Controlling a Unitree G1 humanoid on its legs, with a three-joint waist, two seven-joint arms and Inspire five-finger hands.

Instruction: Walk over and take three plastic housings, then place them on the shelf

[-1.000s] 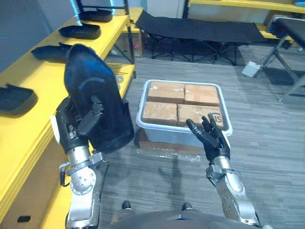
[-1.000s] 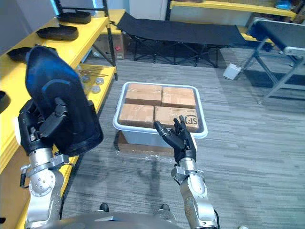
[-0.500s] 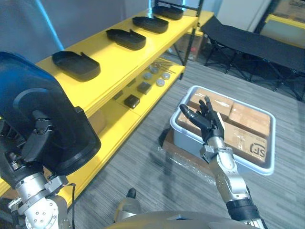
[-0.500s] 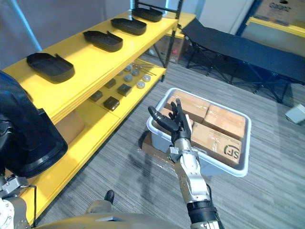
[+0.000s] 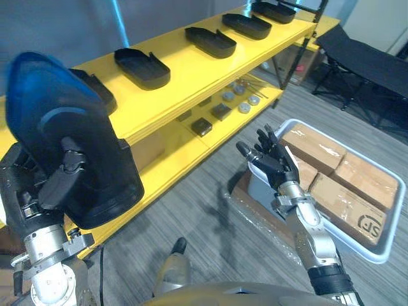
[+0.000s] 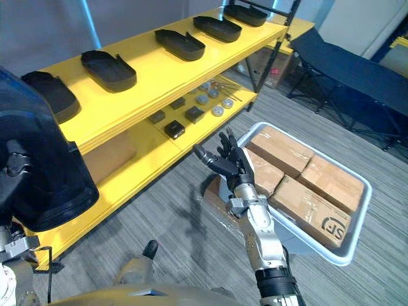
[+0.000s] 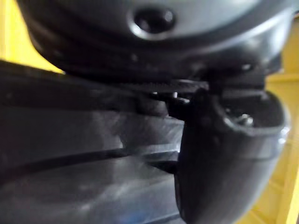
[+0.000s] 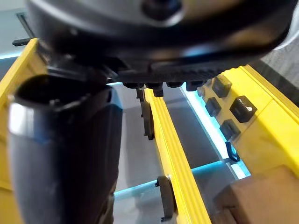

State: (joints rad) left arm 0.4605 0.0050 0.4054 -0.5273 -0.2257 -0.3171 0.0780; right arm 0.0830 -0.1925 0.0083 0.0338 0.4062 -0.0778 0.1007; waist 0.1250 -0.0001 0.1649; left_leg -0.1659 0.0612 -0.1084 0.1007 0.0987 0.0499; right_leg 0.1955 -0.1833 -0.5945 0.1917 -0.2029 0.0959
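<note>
The plastic housing (image 5: 70,140) is standing nearly upright in the left hand (image 5: 39,194), its long axis running up and down with the rounded end on top. The hand is curling around its lower part from behind, and the thumb (image 5: 69,167) is pressing across the front face. The yellow shelf (image 5: 185,67) is lying to the robot's left, just beyond the held piece, so the left hand is clearly the nearer one. Four more housings (image 5: 141,67) are lying flat in a row along its top board, and a fifth is peeking out behind the held one. The coming move probably calls for tipping the housing down flat and reaching leftward onto a bare stretch of board. The right hand (image 5: 271,162) is hovering empty, its fingers spread, beside a white bin (image 6: 360,213) of cardboard boxes (image 6: 312,207).
</note>
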